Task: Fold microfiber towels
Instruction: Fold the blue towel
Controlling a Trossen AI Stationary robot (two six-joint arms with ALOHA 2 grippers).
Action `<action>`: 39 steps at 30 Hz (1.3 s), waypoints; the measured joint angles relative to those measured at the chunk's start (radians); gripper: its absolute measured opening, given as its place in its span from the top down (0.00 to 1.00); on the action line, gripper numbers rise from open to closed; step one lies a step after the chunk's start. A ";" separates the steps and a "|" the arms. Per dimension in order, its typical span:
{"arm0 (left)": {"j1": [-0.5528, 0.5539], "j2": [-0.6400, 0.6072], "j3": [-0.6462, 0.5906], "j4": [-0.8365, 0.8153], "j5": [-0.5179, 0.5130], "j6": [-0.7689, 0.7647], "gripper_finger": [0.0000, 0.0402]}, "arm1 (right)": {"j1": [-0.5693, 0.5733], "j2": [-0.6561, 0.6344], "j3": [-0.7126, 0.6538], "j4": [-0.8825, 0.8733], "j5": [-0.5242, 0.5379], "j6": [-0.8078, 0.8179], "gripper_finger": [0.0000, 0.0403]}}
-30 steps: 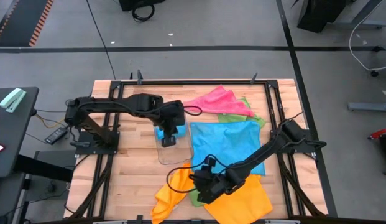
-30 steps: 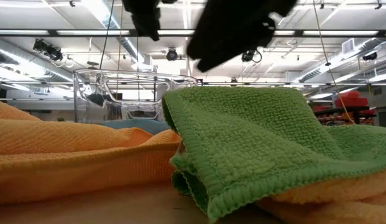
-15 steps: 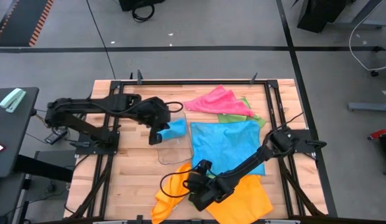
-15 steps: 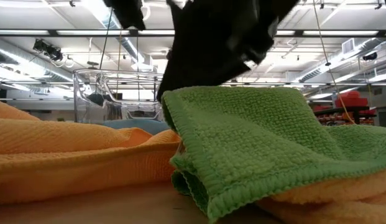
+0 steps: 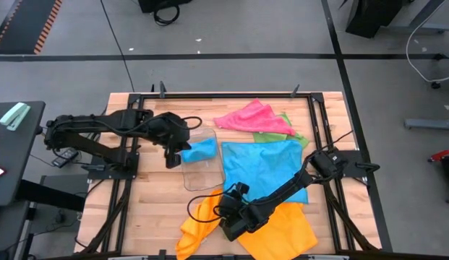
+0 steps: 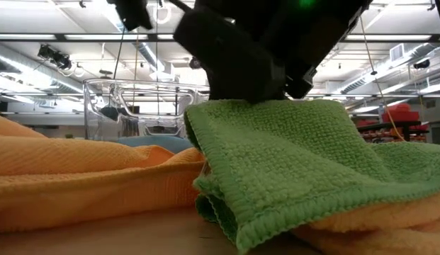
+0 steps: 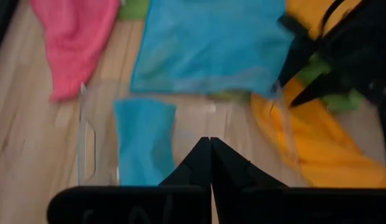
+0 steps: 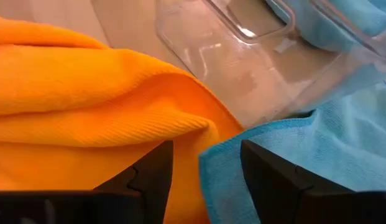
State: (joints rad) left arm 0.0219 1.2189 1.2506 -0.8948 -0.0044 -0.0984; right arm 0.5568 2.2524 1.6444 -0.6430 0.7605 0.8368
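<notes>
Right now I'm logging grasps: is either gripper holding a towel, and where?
Neither. The left gripper is shut on nothing beside the clear tray; the right gripper is open over the orange towel.

Left gripper (image 7: 210,146) shut, two dark fingers pressed together to a point, nothing between them. Just beyond the tips, small folded blue towel (image 7: 143,140) lying inside clear plastic tray (image 7: 87,140) on wooden table (image 7: 31,155). Past the tray, large blue towel (image 7: 211,43) spread flat. Pink towel (image 7: 74,37) crumpled beside it, green towel (image 7: 133,7) peeking out between the two. Orange towel (image 7: 323,143) bunched near the tray's other end, right arm (image 7: 348,53) dark and blurred above it, a scrap of green beneath
</notes>
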 joint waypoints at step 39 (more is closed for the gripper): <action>0.001 -0.031 -0.001 0.007 0.000 -0.021 0.96 | -0.037 -0.025 -0.003 -0.041 -0.121 0.009 0.91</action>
State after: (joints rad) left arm 0.0231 1.1881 1.2498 -0.8879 -0.0044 -0.1198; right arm 0.5201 2.2272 1.6409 -0.6841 0.6394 0.8456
